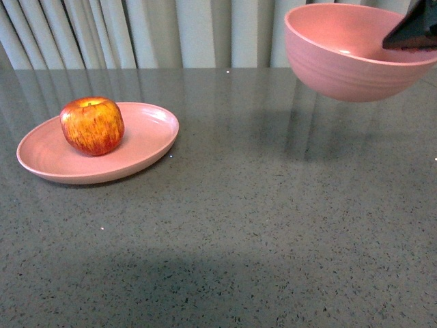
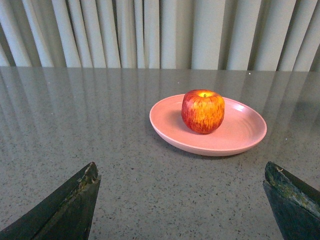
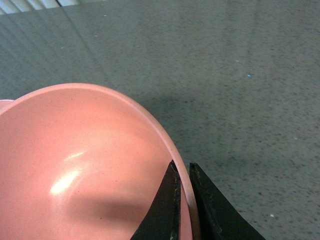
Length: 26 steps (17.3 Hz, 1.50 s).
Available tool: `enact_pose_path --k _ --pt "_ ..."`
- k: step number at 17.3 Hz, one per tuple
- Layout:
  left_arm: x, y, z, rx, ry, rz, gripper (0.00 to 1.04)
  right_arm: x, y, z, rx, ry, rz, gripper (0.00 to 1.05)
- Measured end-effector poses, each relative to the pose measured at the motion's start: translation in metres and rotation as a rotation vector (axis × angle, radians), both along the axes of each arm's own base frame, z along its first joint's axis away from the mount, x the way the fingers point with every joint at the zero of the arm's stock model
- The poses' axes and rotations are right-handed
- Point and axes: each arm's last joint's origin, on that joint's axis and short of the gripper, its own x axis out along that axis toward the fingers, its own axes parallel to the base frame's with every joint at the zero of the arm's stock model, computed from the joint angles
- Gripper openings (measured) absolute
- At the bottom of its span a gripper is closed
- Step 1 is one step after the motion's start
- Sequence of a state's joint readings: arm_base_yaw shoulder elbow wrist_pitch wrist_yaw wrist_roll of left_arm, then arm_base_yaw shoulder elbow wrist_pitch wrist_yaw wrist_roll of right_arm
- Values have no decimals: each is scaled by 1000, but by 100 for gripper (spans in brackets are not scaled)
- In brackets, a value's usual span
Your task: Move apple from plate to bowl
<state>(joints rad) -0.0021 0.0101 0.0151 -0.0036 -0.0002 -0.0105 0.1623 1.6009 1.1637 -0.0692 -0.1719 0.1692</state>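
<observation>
The red apple (image 1: 92, 126) with yellow streaks sits upright on the shallow pink plate (image 1: 147, 137) at the left of the grey table. In the left wrist view the apple (image 2: 202, 111) and plate (image 2: 240, 130) lie ahead of my left gripper (image 2: 182, 172), which is open and empty, low over the table and apart from the plate. My right gripper (image 3: 182, 170) is shut on the rim of the deep pink bowl (image 3: 75, 170), one jaw inside and one outside. The bowl (image 1: 341, 58) hangs empty in the air at the upper right, held by the dark gripper (image 1: 413, 31).
The speckled grey table (image 1: 259, 225) stretches between plate and bowl. Pale pleated curtains (image 1: 171, 31) hang behind the far edge. The bowl's shadow falls on the table beneath it.
</observation>
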Motion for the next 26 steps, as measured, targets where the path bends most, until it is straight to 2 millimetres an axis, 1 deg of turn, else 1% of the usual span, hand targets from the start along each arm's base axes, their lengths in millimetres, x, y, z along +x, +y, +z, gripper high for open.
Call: enact_pose_path --k 1,3,5,7,8,9,10,13,16,20,26 --pt "0 0 0 0 0 0 98 -1 11 4 -1 -10 21 4" --pt "0 0 0 0 0 0 98 -5 40 12 -7 -20 68 4" --pt "0 0 0 0 0 0 98 -2 61 10 -1 -21 101 4" --pt "0 0 0 0 0 0 98 6 76 -8 -6 25 112 4" --pt "0 0 0 0 0 0 98 13 83 -26 -27 77 105 4" --pt "0 0 0 0 0 0 98 18 87 -36 -40 102 101 4" --pt "0 0 0 0 0 0 98 20 89 -40 -43 113 97 4" --pt "0 0 0 0 0 0 98 25 102 -44 -47 120 100 4" --pt "0 0 0 0 0 0 98 27 111 -56 -67 145 101 4" --pt "0 0 0 0 0 0 98 31 115 -62 -76 155 90 4" --pt "0 0 0 0 0 0 98 34 114 -64 -66 163 68 4"
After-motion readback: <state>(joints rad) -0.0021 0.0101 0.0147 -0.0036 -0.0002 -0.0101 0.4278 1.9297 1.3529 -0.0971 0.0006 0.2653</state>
